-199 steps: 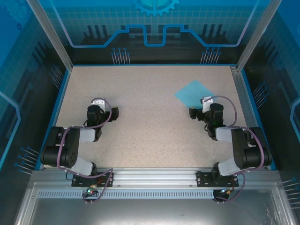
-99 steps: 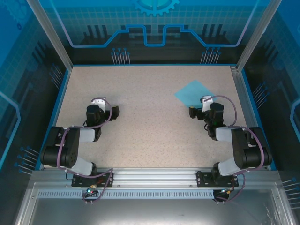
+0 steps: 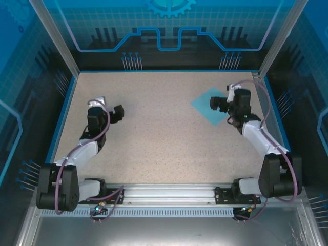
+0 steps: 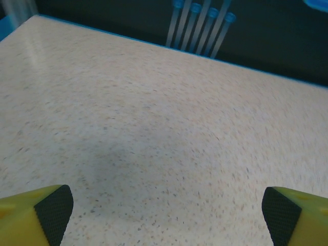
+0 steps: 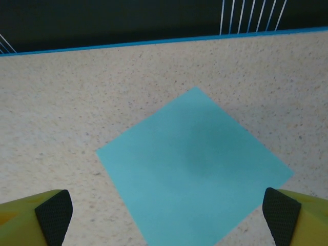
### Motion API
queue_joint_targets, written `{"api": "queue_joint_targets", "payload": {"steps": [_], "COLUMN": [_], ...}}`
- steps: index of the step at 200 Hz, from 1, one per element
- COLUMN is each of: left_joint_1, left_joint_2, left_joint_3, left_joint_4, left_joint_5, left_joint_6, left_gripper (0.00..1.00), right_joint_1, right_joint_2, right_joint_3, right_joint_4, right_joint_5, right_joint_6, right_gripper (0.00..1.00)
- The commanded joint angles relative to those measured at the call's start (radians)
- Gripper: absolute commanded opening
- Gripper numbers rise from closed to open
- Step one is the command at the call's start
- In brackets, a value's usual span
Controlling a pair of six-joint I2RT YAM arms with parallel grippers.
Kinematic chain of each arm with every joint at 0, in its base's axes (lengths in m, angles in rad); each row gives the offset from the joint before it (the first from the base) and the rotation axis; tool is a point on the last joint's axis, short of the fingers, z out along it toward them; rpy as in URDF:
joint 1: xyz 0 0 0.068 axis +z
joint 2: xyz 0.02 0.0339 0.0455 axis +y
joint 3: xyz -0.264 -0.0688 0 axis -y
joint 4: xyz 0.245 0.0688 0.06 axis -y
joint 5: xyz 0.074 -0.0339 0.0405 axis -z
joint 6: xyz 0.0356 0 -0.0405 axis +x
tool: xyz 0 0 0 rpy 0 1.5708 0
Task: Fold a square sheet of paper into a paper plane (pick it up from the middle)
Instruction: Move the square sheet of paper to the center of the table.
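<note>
The right gripper [image 5: 166, 219] hung wide open, empty, over the flat paper [image 5: 195, 166]. The left gripper [image 4: 166, 218] gaped empty above the table [image 4: 154, 118]

My top external view looks down from high behind the arm bases [image 3: 97, 188], which sit along the bottom of the frame. It takes in the whole speckled table [image 3: 154, 148] up to the blue back wall [image 3: 164, 31] at the top. My left wrist view rides low and close over bare tabletop, facing the far edge, with the tips of the left gripper [image 4: 164, 212] in its lower corners. My right wrist view sits just as close, tilted down and forward, the right gripper [image 5: 164, 212] framed likewise. It shares the square sheet of paper [image 5: 195, 169] with the overhead view, where that sheet lies upper right of centre.
</note>
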Motion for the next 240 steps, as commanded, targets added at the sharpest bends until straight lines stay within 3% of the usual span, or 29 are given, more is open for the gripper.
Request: {"api": "queue_joint_targets", "payload": {"steps": [1,11,23,54,109,189,220,240], "left_joint_1": [0.021,0.023,0.025,0.025,0.025,0.014,-0.020,-0.052], "left_joint_2": [-0.021,-0.023,-0.036,-0.128,-0.143,-0.136,-0.111,-0.078], "left_joint_3": [0.115,0.137,0.141,0.077,0.047,0.021,0.022,0.025], "left_joint_4": [-0.277,-0.316,-0.326,-0.281,-0.273,-0.271,-0.261,-0.242], "left_joint_5": [-0.086,-0.025,0.057,0.183,0.404,0.520,0.514,0.514], "left_joint_6": [-0.211,-0.235,-0.250,-0.334,-0.335,-0.346,-0.356,-0.369], "left_gripper": [0.99,0.99,0.99,0.99,0.99,0.99,0.99,0.99], "right_joint_1": [-0.019,-0.010,0.013,0.047,0.077,0.106,0.170,0.240], "right_joint_2": [0.103,0.156,0.226,0.385,0.545,0.627,0.624,0.592], "right_joint_3": [0.117,0.154,0.223,0.356,0.442,0.435,0.392,0.320], "right_joint_4": [-0.323,-0.321,-0.368,-0.465,-0.526,-0.577,-0.559,-0.509], "right_joint_5": [-0.203,-0.321,-0.337,-0.252,-0.176,-0.124,-0.173,-0.184], "right_joint_6": [0.122,0.134,0.168,0.267,0.336,0.404,0.477,0.603], "right_gripper": [0.99,0.99,0.99,0.96,0.96,0.93,0.93,0.94]}}
